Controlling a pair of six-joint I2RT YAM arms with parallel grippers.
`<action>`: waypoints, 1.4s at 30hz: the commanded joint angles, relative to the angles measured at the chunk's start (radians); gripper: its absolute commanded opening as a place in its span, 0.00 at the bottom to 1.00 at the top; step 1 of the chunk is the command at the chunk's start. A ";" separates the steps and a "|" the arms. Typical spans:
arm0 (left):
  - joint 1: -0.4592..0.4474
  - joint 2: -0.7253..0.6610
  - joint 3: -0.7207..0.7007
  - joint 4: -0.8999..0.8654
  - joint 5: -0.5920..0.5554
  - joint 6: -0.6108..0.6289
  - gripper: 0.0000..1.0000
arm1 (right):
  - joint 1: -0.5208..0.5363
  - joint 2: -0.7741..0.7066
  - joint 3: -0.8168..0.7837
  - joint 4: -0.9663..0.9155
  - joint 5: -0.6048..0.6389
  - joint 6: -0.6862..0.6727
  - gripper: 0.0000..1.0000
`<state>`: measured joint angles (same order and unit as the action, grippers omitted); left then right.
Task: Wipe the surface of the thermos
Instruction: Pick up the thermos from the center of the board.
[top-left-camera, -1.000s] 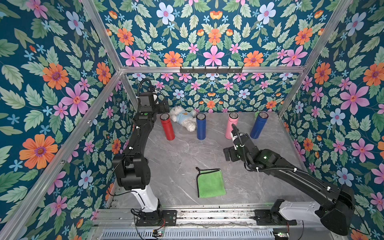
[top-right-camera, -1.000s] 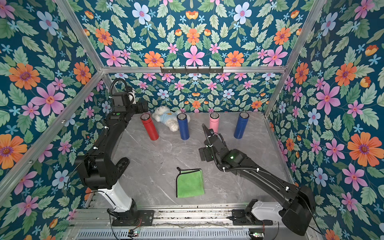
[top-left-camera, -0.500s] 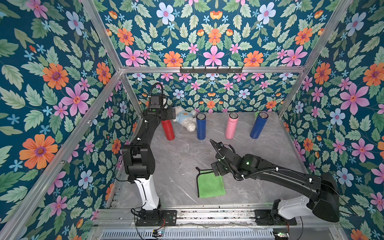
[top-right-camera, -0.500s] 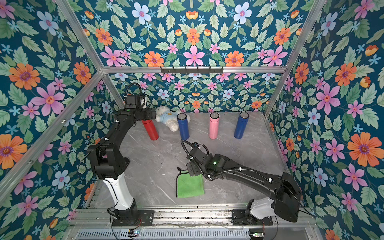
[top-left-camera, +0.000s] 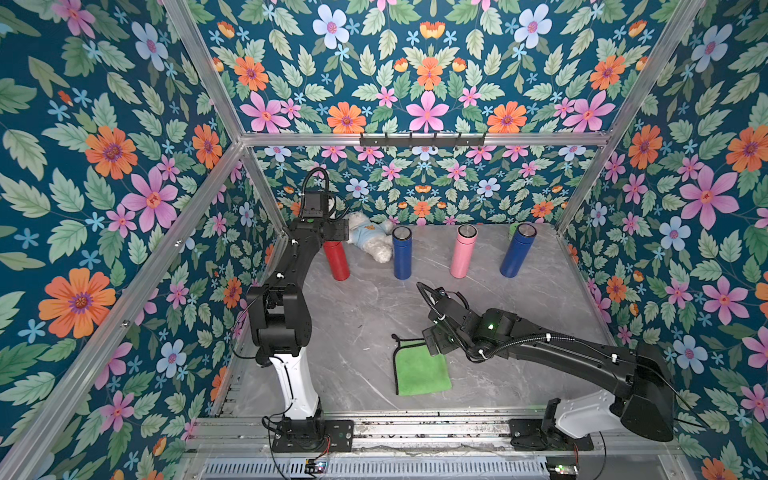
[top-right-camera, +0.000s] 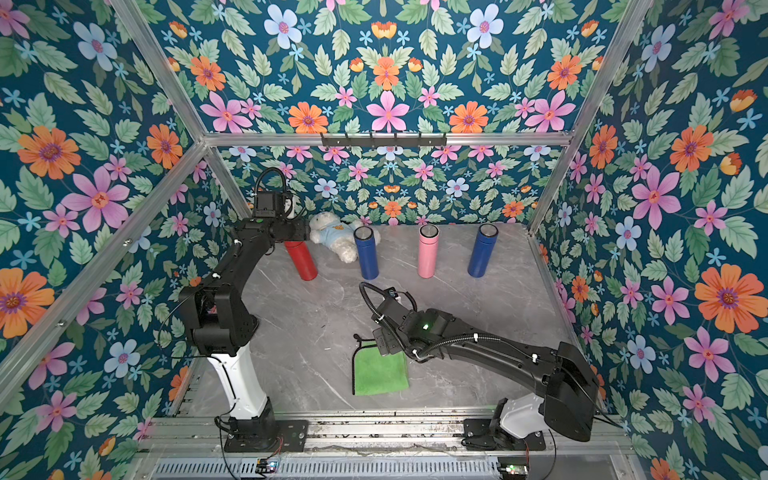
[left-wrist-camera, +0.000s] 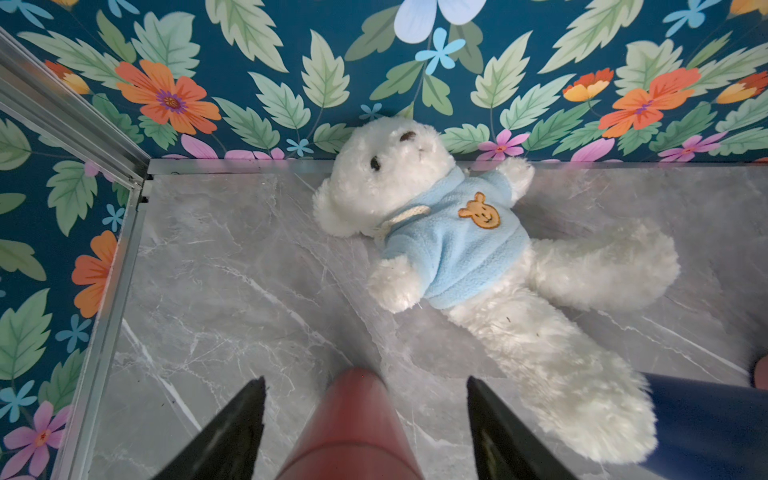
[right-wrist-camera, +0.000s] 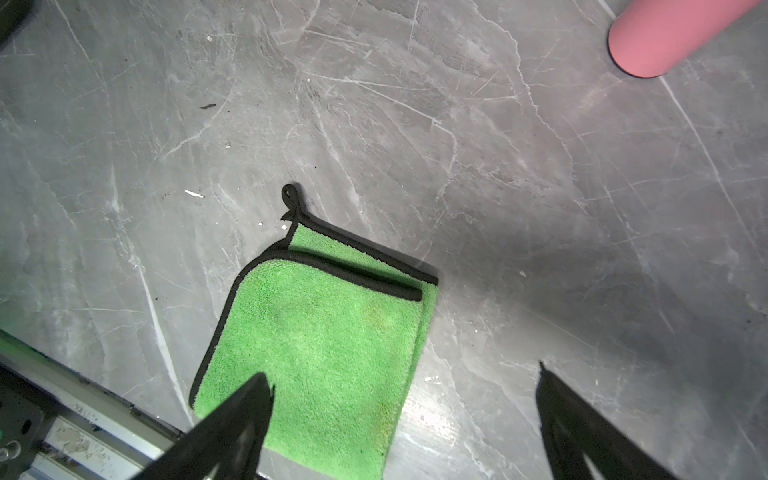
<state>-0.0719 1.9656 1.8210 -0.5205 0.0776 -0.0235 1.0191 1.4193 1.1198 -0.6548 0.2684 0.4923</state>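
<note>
Two left gripper (left-wrist-camera: 365, 380) fingers (left-wrist-camera: 232, 432) stood apart around red thermos (left-wrist-camera: 353, 424), gaps either side, teddy bear (left-wrist-camera: 457, 249) just beyond their tips, right gripper (right-wrist-camera: 403, 370) spread wide, one finger over green cloth (right-wrist-camera: 324, 332)

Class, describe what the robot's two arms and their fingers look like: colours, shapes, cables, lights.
Both the left arm and right arm are black, blocky links on white base segments. Black ribbed cables trail beside them, looping at the wrists. A green light glows on the right arm. The fingers are black, tapering wedges.
</note>
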 joint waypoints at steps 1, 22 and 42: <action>0.001 -0.003 -0.028 -0.079 0.007 0.005 0.71 | 0.004 -0.002 0.003 -0.024 0.005 0.029 0.99; 0.001 0.035 0.077 -0.186 0.026 0.028 0.12 | 0.012 -0.005 0.009 -0.045 0.014 0.048 0.99; 0.001 0.018 0.086 -0.184 0.012 0.045 0.80 | 0.015 0.024 0.028 -0.040 -0.006 0.030 0.99</action>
<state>-0.0715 1.9888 1.9041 -0.6876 0.0982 0.0074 1.0313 1.4433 1.1454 -0.6868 0.2642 0.5156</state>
